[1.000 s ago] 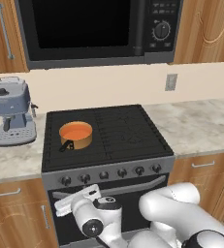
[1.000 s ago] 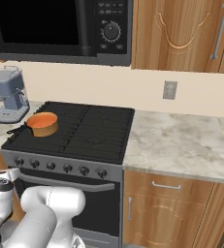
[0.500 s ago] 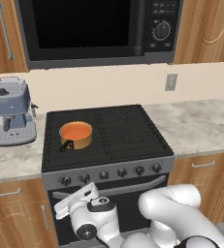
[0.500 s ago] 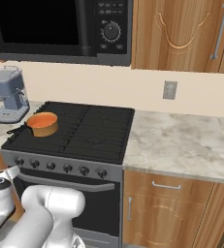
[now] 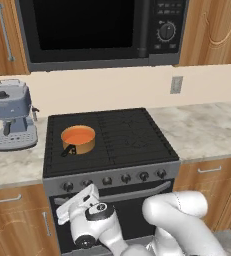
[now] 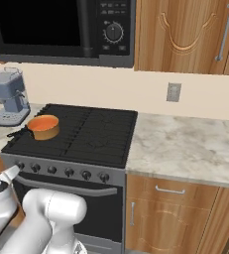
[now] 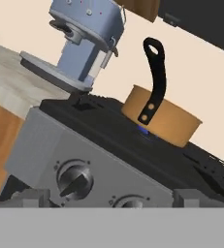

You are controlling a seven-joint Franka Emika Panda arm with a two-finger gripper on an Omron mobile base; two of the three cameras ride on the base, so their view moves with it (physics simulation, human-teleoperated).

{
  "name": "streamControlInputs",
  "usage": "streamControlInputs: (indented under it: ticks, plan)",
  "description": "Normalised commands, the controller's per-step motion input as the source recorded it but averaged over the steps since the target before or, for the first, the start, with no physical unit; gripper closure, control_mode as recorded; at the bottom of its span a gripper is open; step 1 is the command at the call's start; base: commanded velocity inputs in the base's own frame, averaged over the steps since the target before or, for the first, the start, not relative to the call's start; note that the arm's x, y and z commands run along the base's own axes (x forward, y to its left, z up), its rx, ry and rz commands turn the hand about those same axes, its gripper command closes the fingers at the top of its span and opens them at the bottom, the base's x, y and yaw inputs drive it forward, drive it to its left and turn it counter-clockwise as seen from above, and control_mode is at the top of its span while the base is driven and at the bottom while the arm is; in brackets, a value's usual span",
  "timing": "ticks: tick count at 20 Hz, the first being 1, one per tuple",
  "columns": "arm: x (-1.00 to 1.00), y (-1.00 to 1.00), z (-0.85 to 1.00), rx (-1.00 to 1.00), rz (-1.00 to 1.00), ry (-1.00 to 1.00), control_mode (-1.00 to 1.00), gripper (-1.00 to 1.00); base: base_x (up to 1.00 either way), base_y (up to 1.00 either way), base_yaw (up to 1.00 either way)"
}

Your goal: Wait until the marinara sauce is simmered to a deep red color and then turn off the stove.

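1. facing the stove (image 5: 112,137) front: tool (image 5: 69,205), jaws spread wide, nothing between them, hanging low before the oven door, under the left end of the steel knob strip.
2. marinara sauce (image 5: 78,135): flat orange disc in the copper saucepan (image 5: 78,140), on the left part of the cooktop, towards its front edge. colour reads orange, not deep red; judged not yet ready.
3. saucepan handle (image 7: 154,80): short, dark, long axis running from the pan wall out towards the stove's front left corner, that is, roughly towards the tool.
4. key relation: knob (image 7: 74,178) at the left end of the strip lies straight ahead of the tool in the hand view, near and a little above; a second knob (image 7: 128,201) lies just beside it along the strip. sauce lies above and beyond both, back over the front edge of the cooktop.
5. burner under the pan: small blue glow (image 7: 143,129) at the pan base, judged lit.
6. coming move, judged: short reach forward and up to a knob; which knob governs this burner cannot be told.
7. neighbouring item: grey-blue coffee machine (image 5: 12,117) on the bench, left of the stove, well apart from the tool.
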Motion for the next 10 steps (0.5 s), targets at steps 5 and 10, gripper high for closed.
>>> streamControlInputs:
  ticks: [5,10]
  plan:
    - [0.14,0.0,-0.05,-0.08,0.05,-0.31,-1.0,-1.0,0.0,0.0,0.0]
    - [0.1,0.0,-0.24,-0.01,0.06,-0.24,-1.0,-1.0,0.0,0.0,0.0]
